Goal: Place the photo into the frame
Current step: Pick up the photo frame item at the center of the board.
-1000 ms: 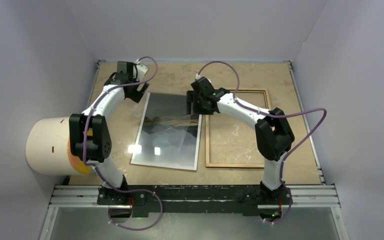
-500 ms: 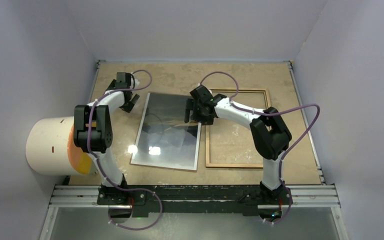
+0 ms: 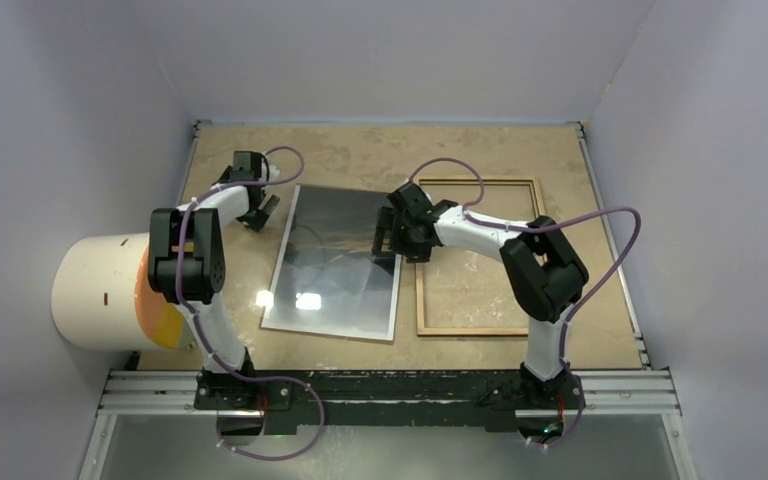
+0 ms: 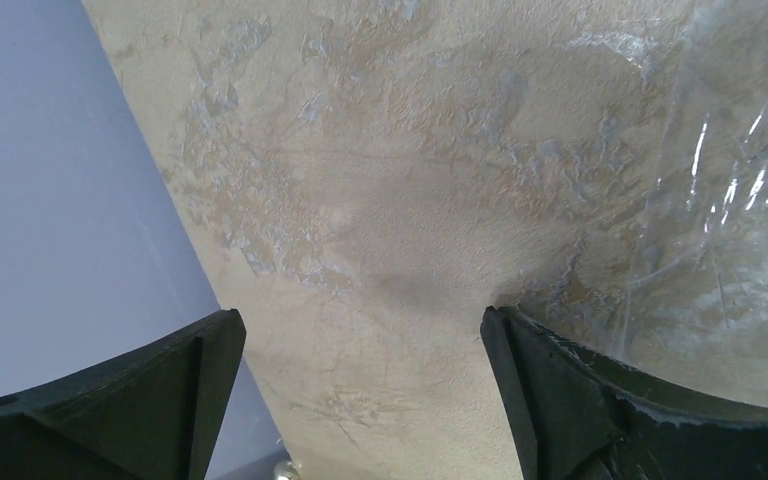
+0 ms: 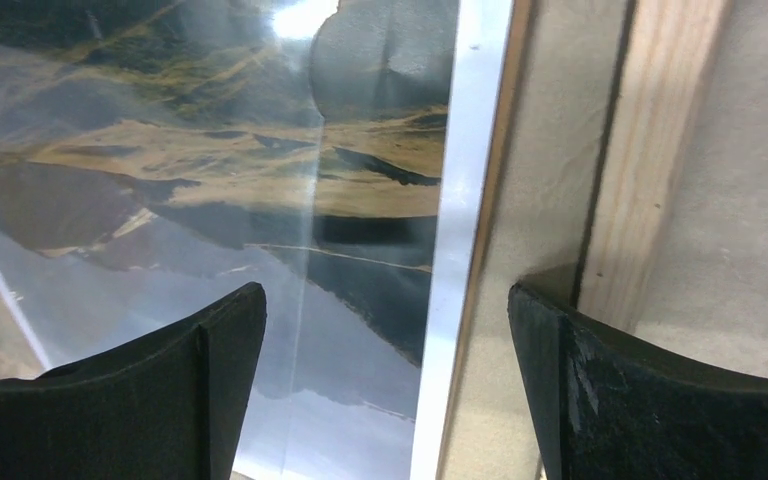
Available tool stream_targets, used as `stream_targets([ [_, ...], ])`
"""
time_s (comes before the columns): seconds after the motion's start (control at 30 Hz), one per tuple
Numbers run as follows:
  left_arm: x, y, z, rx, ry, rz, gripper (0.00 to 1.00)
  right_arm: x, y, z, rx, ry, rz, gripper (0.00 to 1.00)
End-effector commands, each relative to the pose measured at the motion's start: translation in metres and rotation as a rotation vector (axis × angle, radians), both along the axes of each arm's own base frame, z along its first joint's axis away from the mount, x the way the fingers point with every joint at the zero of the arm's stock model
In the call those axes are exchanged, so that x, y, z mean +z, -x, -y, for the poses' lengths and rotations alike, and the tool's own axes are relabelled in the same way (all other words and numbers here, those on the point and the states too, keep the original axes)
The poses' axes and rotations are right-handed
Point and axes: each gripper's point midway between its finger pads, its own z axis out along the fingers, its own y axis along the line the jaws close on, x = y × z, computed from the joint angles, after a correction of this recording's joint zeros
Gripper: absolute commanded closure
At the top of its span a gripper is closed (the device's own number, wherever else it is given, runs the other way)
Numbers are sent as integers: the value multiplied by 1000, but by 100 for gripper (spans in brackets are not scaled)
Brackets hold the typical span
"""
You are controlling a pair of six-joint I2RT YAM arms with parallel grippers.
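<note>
Right gripper (image 5: 385, 330) is hovering wide open, straddling the photo's (image 3: 335, 265) right edge beside the frame (image 3: 470, 330). Left gripper (image 4: 360, 350) is gaping wide over the table (image 3: 360, 160), holding nothing.

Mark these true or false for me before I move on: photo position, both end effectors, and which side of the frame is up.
1. The photo sits inside the frame. False: it lies flat on the table, left of the frame.
2. The right end effector hangs open above the photo's right edge. True.
3. The left end effector grips the photo. False: it is open over bare table, holding nothing.
4. The frame's upward-facing rails are light wood. True.
</note>
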Motion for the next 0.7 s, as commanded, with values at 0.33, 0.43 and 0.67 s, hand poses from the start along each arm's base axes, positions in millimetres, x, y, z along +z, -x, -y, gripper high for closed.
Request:
stream_targets([
  [0.33, -66, 52, 54, -55, 320, -223, 0, -25, 17, -44, -37, -213, -190, 5],
  [0.43, -69, 55, 58, -64, 339, -231, 0, -27, 14, -49, -53, -232, -202, 5],
  [0.67, -60, 54, 65, -88, 375, -216, 0, -17, -3, -36, -88, -245, -189, 5],
])
